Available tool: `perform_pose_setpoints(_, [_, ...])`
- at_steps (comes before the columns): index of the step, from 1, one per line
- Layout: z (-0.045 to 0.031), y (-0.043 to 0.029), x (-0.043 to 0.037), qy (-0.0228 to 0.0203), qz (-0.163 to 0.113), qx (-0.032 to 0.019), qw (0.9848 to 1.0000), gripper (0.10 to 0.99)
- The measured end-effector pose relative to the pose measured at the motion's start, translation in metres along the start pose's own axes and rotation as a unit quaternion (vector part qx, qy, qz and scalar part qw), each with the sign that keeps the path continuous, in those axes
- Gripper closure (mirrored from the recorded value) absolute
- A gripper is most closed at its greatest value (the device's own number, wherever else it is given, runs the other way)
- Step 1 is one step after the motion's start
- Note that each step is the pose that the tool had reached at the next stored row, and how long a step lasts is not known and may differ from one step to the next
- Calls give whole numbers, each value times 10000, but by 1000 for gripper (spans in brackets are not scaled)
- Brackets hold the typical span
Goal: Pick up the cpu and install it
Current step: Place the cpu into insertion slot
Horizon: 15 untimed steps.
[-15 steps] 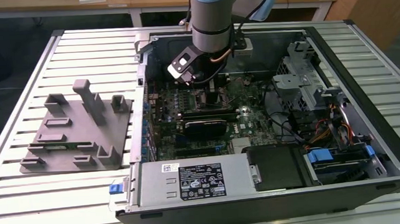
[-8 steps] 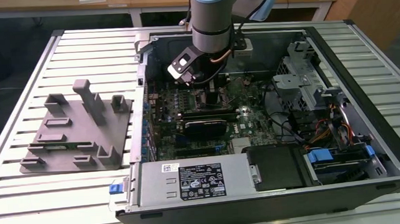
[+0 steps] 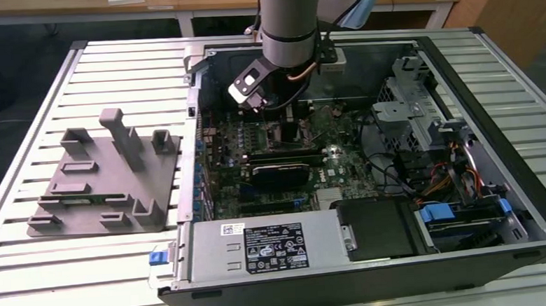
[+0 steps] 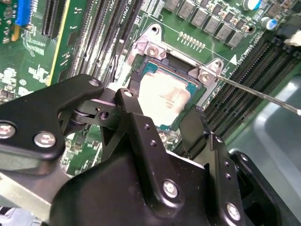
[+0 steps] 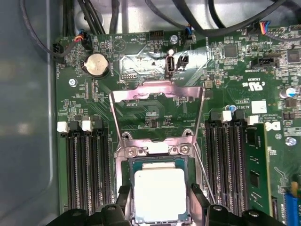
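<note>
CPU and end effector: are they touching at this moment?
Cannot tell. In both wrist views the end effector straddles the cpu, its black parts covering the cpu's side edges, so neither contact nor a gap shows plainly.

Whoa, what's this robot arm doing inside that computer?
A robot arm is reaching into an open computer case on a slatted table. Its gripper is low over the motherboard, right at the cpu, a silver square chip. The cpu appears to lie flat in its socket, whose metal retaining frame is swung open. A grey fixture block sits beside the case.
</note>
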<state>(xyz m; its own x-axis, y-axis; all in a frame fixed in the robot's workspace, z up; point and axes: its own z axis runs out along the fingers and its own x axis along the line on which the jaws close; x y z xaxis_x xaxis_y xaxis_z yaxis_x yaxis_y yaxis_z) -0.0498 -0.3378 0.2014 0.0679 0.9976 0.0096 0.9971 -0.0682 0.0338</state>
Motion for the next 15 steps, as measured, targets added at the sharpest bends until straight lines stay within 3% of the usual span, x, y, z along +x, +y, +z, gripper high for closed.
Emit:
perform_pose_setpoints(7, [-7,1,0,0,0,0,10000,494])
perform_pose_setpoints(11, [-7,0,0,0,0,0,10000,678])
perform_pose_setpoints(12, [-8,0,0,0,0,0,10000,678])
perform_pose_setpoints(14, [-8,0,0,0,0,0,10000,796])
perform_pose_setpoints(15, [-8,0,0,0,0,0,10000,796])
